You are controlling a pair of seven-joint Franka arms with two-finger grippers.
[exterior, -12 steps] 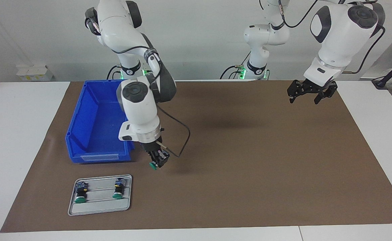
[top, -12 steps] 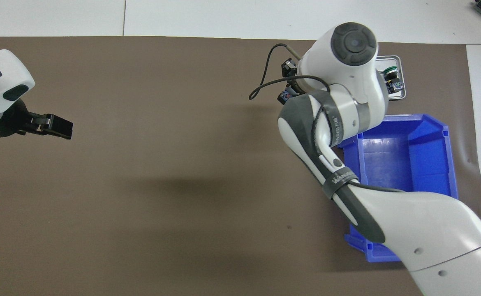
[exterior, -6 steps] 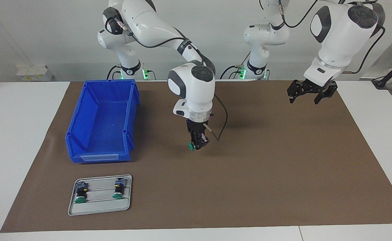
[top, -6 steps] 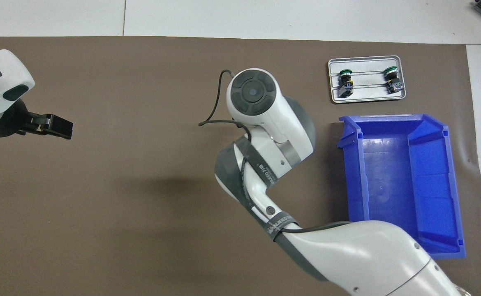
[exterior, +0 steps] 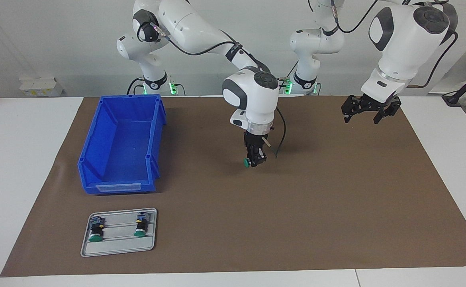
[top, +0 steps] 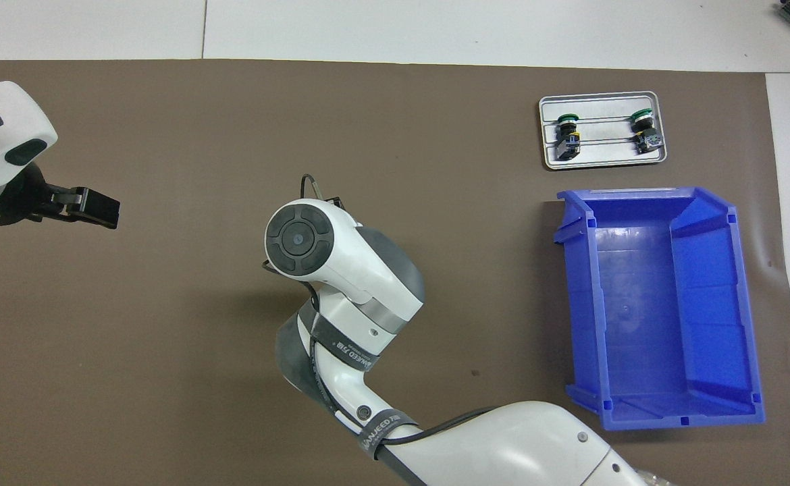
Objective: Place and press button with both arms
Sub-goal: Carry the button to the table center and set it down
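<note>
Button (exterior: 248, 162) picked but not yet placed or pressed. R gripper (exterior: 255, 156) is clamped on it above mid-mat (exterior: 316, 199), green cap sticking out sideways past the fingertips; prob well clear of the mat. L gripper (exterior: 370, 110) waits, jaws wide, over its end. 2 spares (exterior: 94, 230) on tray (exterior: 117, 249) near mat's corner, by bin (exterior: 117, 147).

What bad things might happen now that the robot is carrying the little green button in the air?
1. The right gripper pinches the small green-capped push-button by its black body, above the brown mat. If the grip slips, the button may fall and roll.
2. The button lies sideways in the grip, so it might land on its side and be hard to press.
3. The open left gripper waits over the mat's end and might bump the right one when it comes in.
</note>
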